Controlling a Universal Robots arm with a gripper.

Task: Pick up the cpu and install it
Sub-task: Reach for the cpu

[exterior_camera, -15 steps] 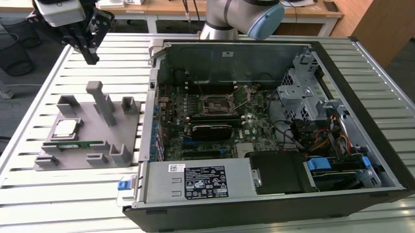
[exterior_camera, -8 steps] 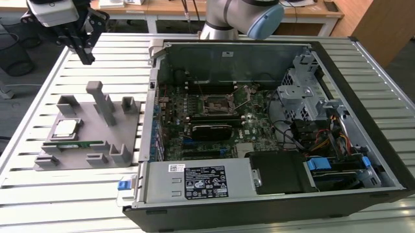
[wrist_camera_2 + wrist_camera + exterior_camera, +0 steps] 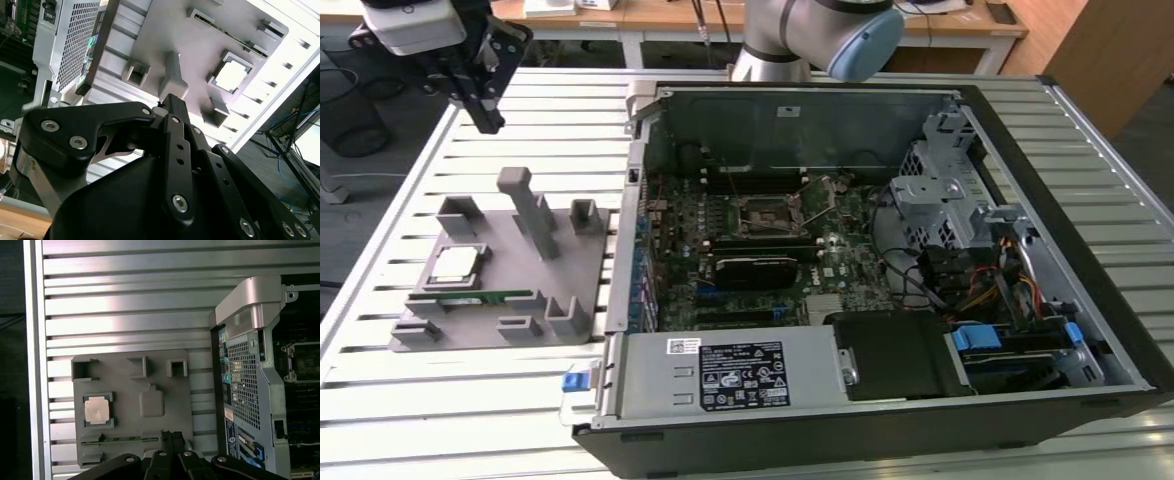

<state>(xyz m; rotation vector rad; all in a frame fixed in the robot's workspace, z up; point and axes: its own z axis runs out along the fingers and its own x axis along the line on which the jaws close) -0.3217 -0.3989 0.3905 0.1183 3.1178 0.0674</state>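
Note:
The cpu (image 3: 456, 263), a small square chip with a silver top, lies in a recess of the grey holder plate (image 3: 520, 305) at the exterior view's left. Both wrist views show it too, cpu (image 3: 96, 410) and cpu (image 3: 231, 76). My gripper (image 3: 488, 122) hangs high above the table behind the holder, well apart from the cpu. Its black fingers (image 3: 172, 436) are pressed together and hold nothing. The open computer case (image 3: 1067, 200) lies on its side beside the holder, with the motherboard's bare socket (image 3: 767, 215) near its middle.
A green memory stick (image 3: 474, 297) sits in a slot of the holder, in front of the cpu. A tall grey post rises from the holder. The case's raised wall (image 3: 635, 200) borders the holder. Everything rests on a slatted metal table (image 3: 454, 410).

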